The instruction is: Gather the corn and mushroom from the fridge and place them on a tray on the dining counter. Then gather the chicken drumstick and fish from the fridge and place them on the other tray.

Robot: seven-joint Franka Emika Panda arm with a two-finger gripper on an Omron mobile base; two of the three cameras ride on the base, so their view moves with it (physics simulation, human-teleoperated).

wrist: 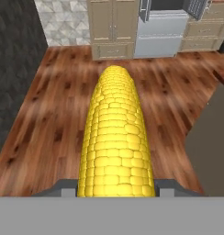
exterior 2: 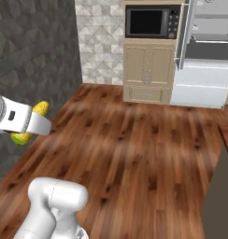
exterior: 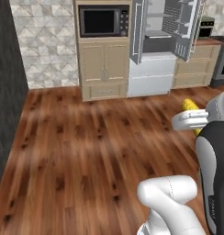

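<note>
**Corn cob in the grip, carried across the kitchen away from the fridge**

Left base view: the white two-finger gripper (exterior: 193,120) sits at the right edge, above the warm brown wooden plank floor (exterior: 95,137). A yellow knobbly corn cob (exterior: 190,106) pokes out beyond the hand, clamped so it rides with the arm. At the back wall the white double-door fridge (exterior: 155,46) stands with both doors swung wide, likely left that way because more items are to be fetched. Beside it a black glass-fronted microwave (exterior: 103,20) is set in beige panelled cabinets (exterior: 103,69)

Right base view: the gripper (exterior 2: 29,122) is at the left edge, fingers closed on the cob (exterior 2: 39,108); yellow ends show above and below the hand, so it is gripped across its middle. Grey patterned stone wall (exterior 2: 36,46) behind

Hand view: the corn (wrist: 116,137) runs lengthwise straight out from the camera, rows of rounded glossy kernels, tapered blunt tip. Dark fingertips flank its base. A dark slab at right may be the dining counter; no tray can be made out
</note>
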